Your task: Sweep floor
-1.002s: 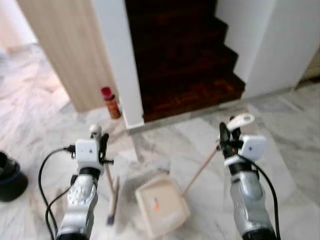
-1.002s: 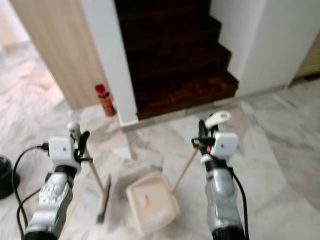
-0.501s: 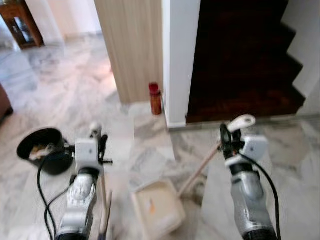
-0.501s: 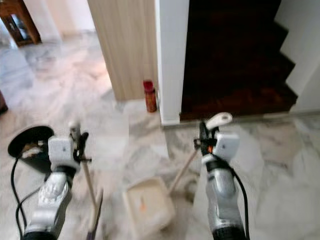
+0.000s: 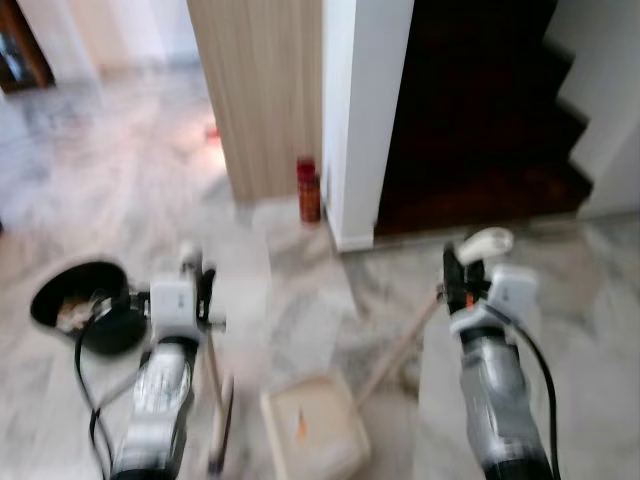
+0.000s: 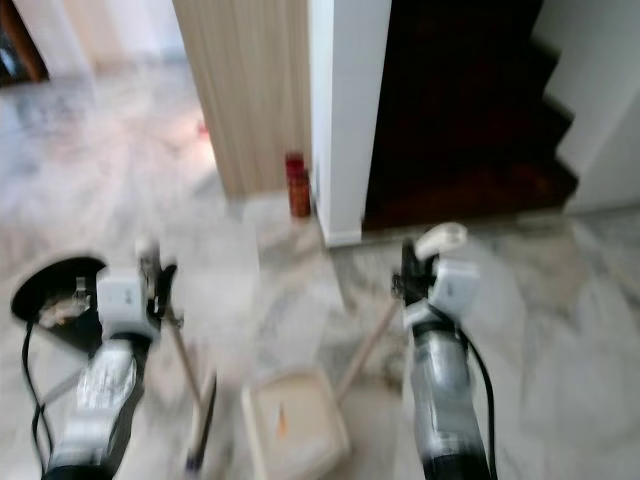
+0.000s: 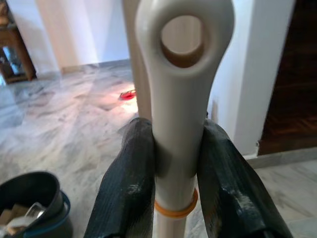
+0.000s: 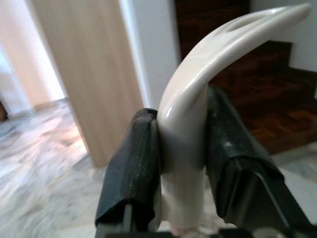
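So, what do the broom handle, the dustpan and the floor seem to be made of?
Broom handle: probably smooth cream plastic at the top, with a moulded hanging hole and a soft sheen; the left tool is shut on it.
Dustpan: likely matte beige plastic, though it is blurred.
Floor: polished stone, perhaps marble, judging by the grey veins and reflections.

Open grey-white marble floor [image 5: 290, 300] ahead betw. the two arms and out to the far left toward the hallway. Obstacles: black round bucket [image 5: 85, 305] w/ scraps, on floor just left of left arm; cream plastic dustpan [image 5: 312, 432] low centre w/ its wooden handle slanting up to the right; red-capped orange bottle [image 5: 308, 190] at foot of the white pillar [image 5: 365, 110]; light wood panel wall [image 5: 265, 90] left of the pillar; dark wooden stairs [image 5: 470, 130] beyond on the right.
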Controlling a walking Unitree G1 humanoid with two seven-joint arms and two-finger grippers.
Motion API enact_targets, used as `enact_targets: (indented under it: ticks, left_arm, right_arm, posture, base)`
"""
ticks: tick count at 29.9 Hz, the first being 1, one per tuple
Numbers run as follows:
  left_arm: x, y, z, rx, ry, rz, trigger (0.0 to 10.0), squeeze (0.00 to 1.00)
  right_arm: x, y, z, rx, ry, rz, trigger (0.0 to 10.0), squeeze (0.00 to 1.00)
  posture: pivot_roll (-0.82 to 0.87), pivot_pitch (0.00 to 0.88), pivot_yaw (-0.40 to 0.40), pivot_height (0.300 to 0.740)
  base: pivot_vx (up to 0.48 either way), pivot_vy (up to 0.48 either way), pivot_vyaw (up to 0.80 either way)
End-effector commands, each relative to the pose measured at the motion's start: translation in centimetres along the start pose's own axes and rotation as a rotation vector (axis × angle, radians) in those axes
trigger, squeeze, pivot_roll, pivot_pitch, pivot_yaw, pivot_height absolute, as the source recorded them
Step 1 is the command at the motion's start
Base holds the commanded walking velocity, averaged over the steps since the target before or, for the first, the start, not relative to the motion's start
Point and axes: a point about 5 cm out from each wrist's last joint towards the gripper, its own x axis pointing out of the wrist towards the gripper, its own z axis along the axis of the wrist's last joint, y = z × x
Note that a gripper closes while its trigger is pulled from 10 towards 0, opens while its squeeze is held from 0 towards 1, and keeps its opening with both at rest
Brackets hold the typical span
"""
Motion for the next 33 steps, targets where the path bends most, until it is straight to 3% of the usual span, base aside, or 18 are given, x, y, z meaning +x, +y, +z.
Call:
enact_targets:
  ticks: [1, 33]
  left_arm:
    - [0.38, 0.67, 0.95, 0.024, -0.039, 0.012, 10.0, 0.0]
    - [0.53, 0.5, 1.15, 0.028, -0.046, 0.01, 10.0, 0.0]
  right_arm:
    - [0.8, 0.98, 1.45, 0.005, -0.065, 0.031, 10.0, 0.0]
    - [1.03, 0.94, 1.6, 0.016, -0.06, 0.027, 10.0, 0.0]
  posture:
    - [-0.02, 0.0, 0.025, 0.74]
    - [-0.02, 0.0, 0.022, 0.74]
  base:
    - [0.0, 0.319, 0.0]
    - [0.0, 0.317, 0.0]
